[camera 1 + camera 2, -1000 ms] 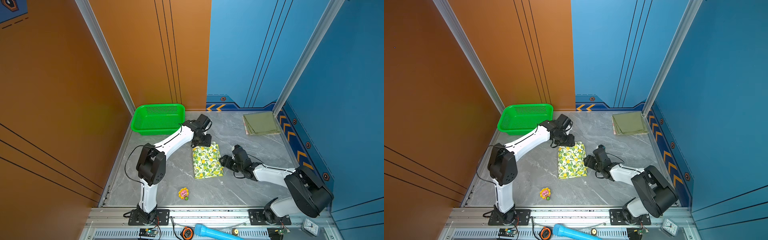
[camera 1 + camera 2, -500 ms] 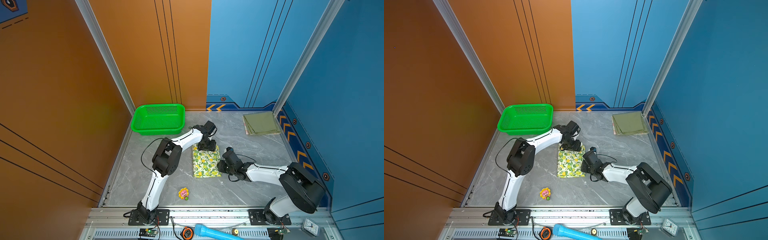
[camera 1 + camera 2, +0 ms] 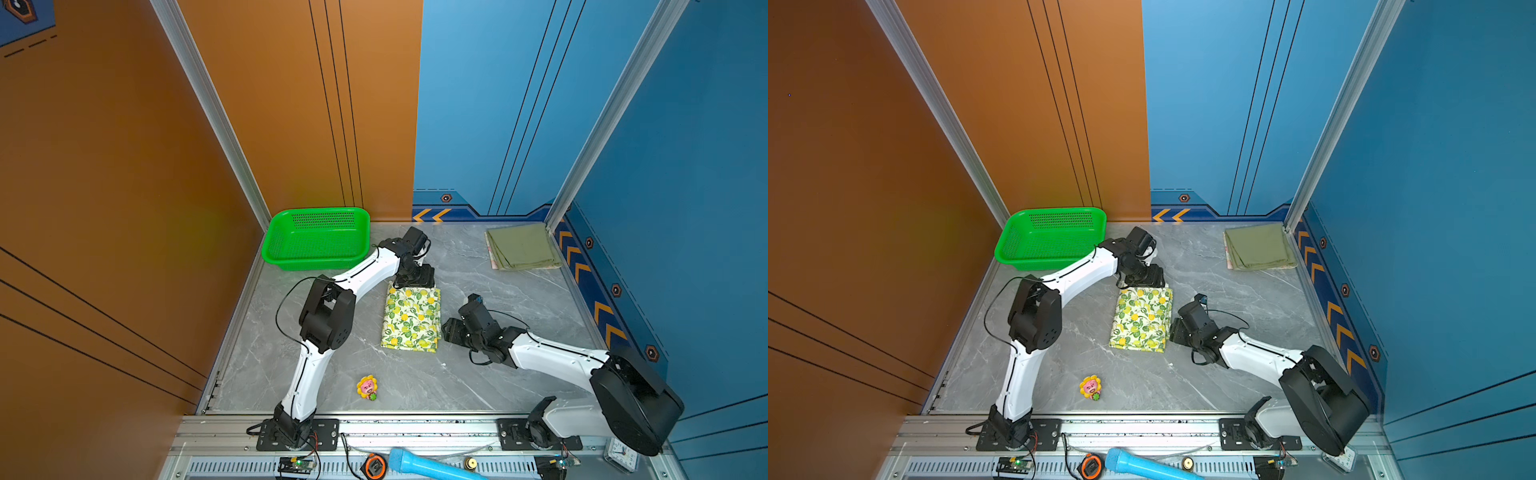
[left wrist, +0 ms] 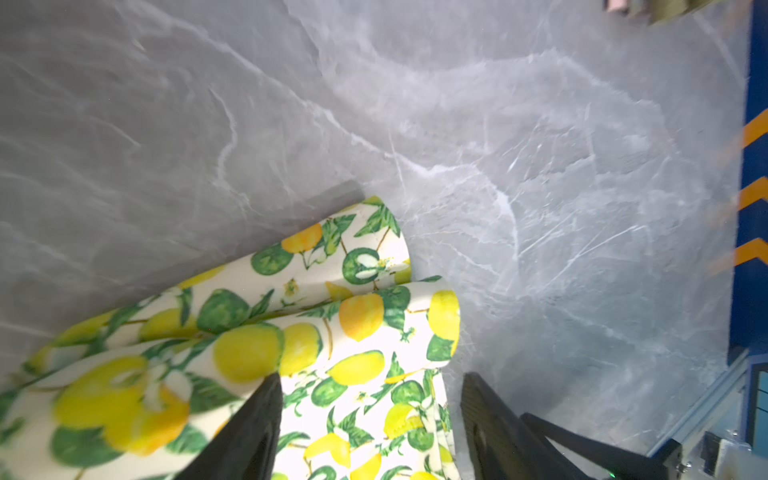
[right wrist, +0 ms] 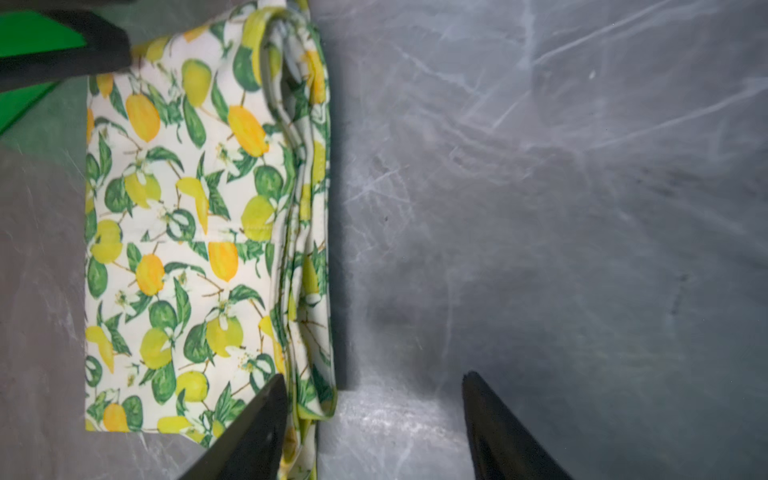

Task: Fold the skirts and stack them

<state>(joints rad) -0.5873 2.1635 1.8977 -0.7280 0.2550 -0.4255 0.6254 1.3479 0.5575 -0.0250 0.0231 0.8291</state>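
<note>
Floral skirt (image 3: 491,257) mostly under olive skirt (image 3: 522,247)

Left arm (image 3: 370,270) reaches forward from its base, elbow bent high, wrist tipped down, left gripper (image 3: 417,277) pointing down and low, jaws apart. Right arm (image 3: 552,357) lies low, stretched in toward the middle, right gripper (image 3: 451,332) jaws spread wide too. Both wrist views show the black fingers (image 4: 257,424) well apart.

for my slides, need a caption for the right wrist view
Right gripper, jaws open, at the layered edge of the folded lemon skirt on the grey table.
</note>
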